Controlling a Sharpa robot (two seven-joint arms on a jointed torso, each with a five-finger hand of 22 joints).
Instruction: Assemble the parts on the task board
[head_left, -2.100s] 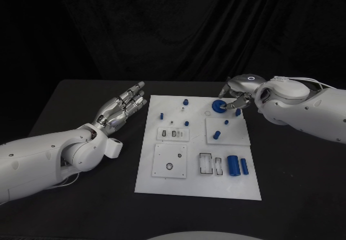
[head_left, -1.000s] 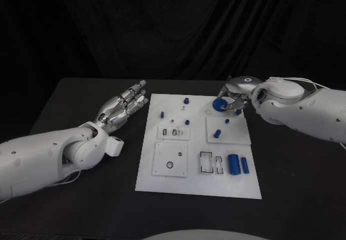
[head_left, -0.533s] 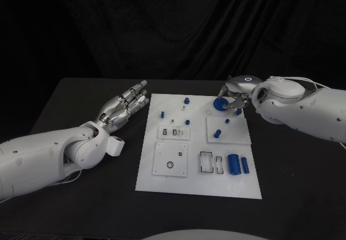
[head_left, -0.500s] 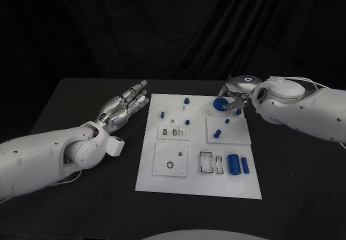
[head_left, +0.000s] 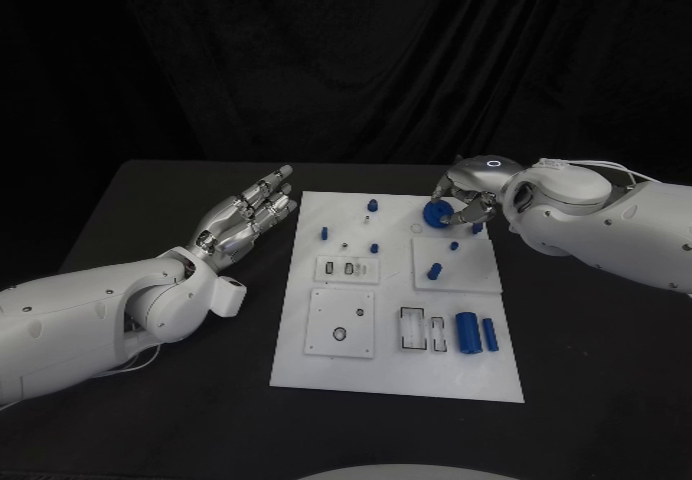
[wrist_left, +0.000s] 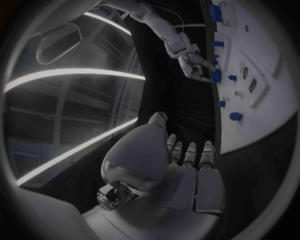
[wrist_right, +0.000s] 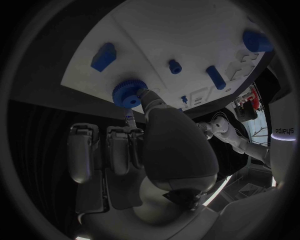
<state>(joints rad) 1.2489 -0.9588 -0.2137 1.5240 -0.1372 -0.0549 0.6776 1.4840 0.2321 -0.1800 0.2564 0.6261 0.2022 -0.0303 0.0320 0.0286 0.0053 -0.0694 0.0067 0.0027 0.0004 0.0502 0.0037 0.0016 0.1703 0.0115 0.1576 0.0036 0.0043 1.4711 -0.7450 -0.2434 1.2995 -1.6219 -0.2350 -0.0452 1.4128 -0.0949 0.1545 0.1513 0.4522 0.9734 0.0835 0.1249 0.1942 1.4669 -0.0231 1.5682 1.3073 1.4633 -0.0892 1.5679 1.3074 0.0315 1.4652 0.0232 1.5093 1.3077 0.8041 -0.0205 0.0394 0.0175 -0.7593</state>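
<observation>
The black table (head_left: 173, 420) carries the white rectangular task board (head_left: 397, 365) at its centre, long axis running away from the robot, with bare dark margins along both long sides and the near edge. The left hand (head_left: 248, 215) lies beside the board's left edge, apart from it, palm facing sideways, fingers straight and slightly spread, holding nothing. The right hand (head_left: 464, 200) sits over the board's far right corner and pinches a blue toothed round gear (head_left: 436, 213) between fingertips; the gear is at the board surface, but contact cannot be confirmed. In the right wrist view the gear (wrist_right: 129, 93) shows its toothed rim, partly covered by the thumb. Two blue cylinders (head_left: 476, 331) lie flat near the right edge, long axes parallel to the board's length. Small blue pegs (head_left: 371, 206) stand upright at the far end; their seating is hard to make out.
</observation>
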